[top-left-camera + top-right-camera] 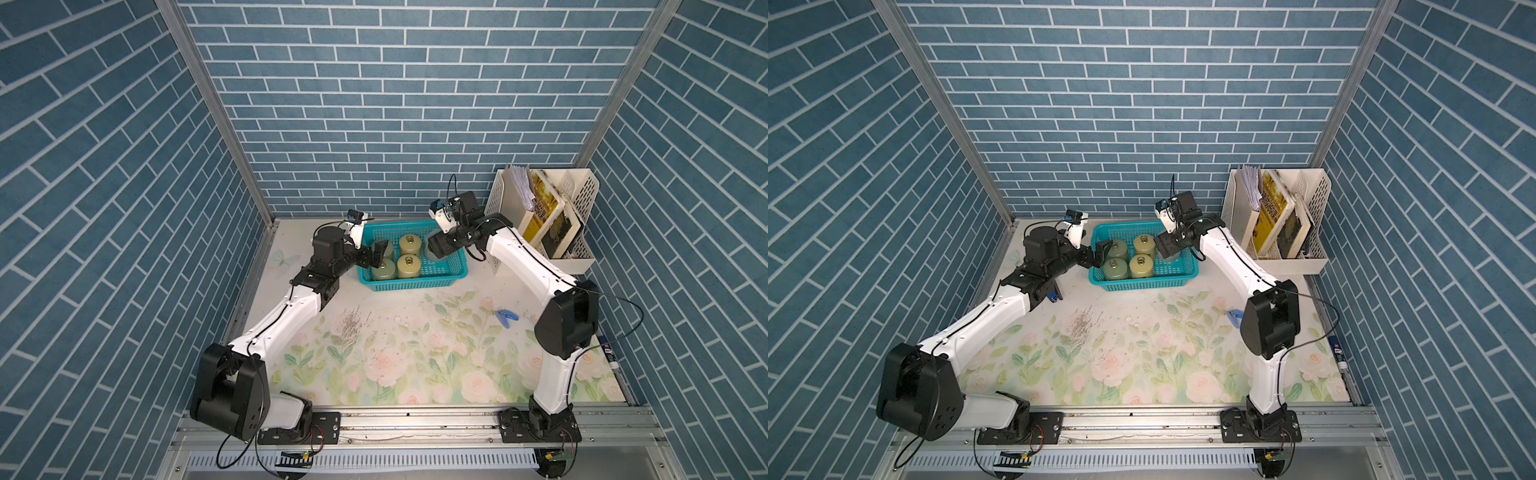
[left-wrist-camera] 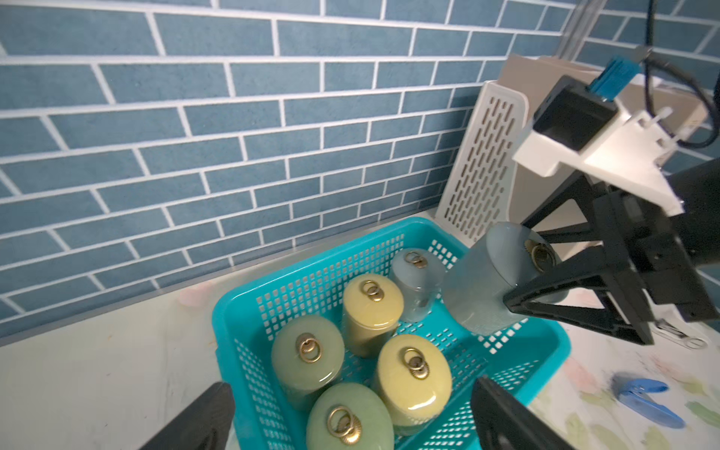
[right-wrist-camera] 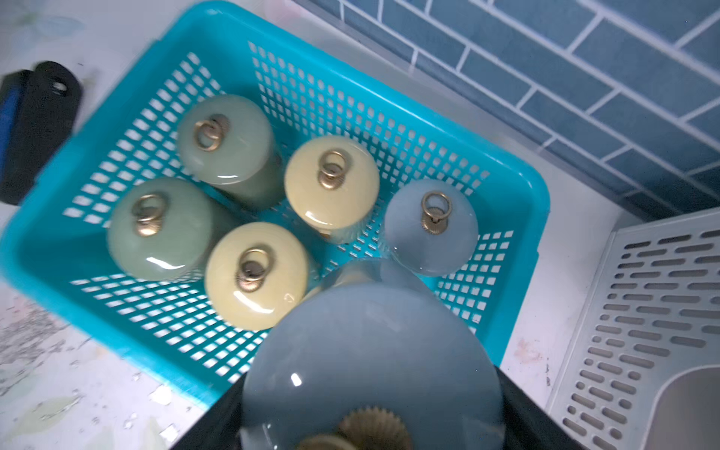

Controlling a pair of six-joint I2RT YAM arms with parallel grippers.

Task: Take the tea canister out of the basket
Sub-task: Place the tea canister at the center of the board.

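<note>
The teal basket (image 1: 411, 286) (image 1: 1142, 284) stands at the back of the table. My right gripper (image 3: 370, 417) (image 1: 436, 247) is shut on a grey-blue tea canister (image 3: 370, 350) (image 2: 487, 280), gripping it at the lid end. The canister hangs tilted above the basket's right end, clear of the basket floor. Inside the basket (image 3: 46, 249) stand two green canisters (image 3: 230, 140), two yellow ones (image 3: 331, 183) and another grey-blue one (image 3: 432, 233). My left gripper (image 2: 350, 419) (image 1: 379, 254) is open over the basket's left end, above the green canisters, holding nothing.
A white perforated file rack (image 1: 544, 220) with books stands just right of the basket, close to my right arm. A blue clip (image 1: 507, 318) and a patch of dark scuff marks are on the floral table. Blue brick walls enclose the table.
</note>
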